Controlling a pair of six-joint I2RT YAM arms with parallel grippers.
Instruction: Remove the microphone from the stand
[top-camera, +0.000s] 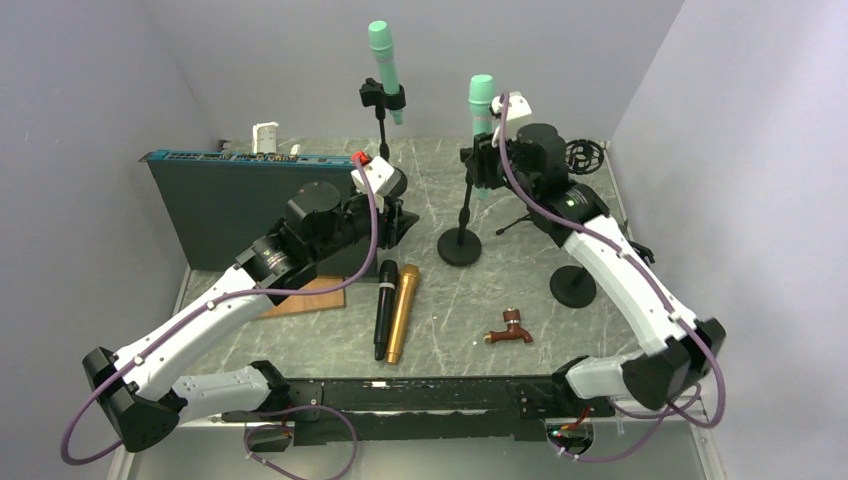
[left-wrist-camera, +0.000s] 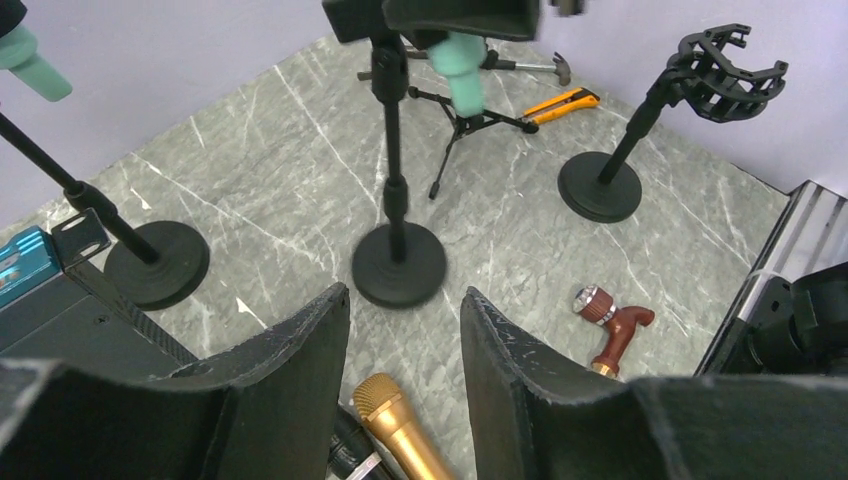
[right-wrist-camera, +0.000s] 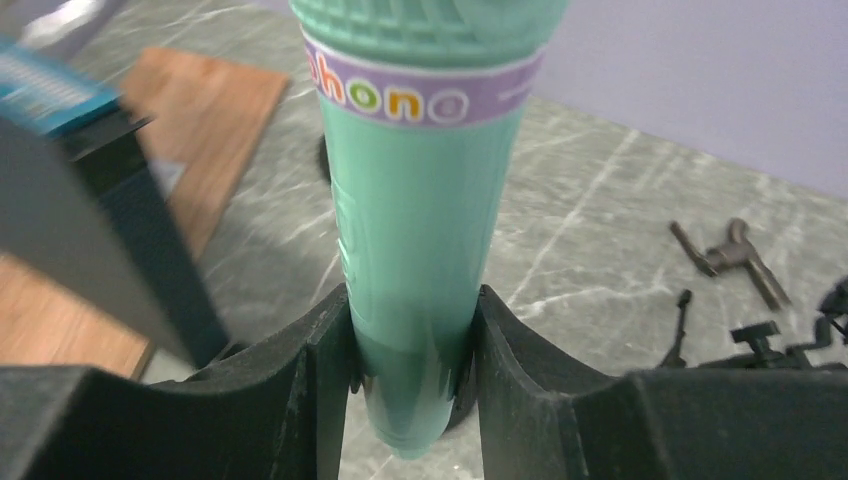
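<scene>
A teal microphone (top-camera: 481, 110) stands upright at the top of the middle stand (top-camera: 459, 245). My right gripper (top-camera: 487, 160) is shut on its lower body; in the right wrist view both fingers (right-wrist-camera: 320, 350) press the teal body (right-wrist-camera: 415, 200). The gripper hides the clip, so I cannot tell if the microphone sits in it. A second teal microphone (top-camera: 384, 60) sits clipped on the rear stand. My left gripper (top-camera: 395, 215) is open and empty, high over the table, facing the middle stand's base (left-wrist-camera: 398, 265).
A black microphone (top-camera: 384, 305) and a gold one (top-camera: 402, 310) lie side by side at the front. A brown tap (top-camera: 510, 328) lies right of them. An empty shock-mount stand (top-camera: 574, 285) is on the right. A dark box (top-camera: 240, 195) and a wooden board (top-camera: 310, 297) are on the left.
</scene>
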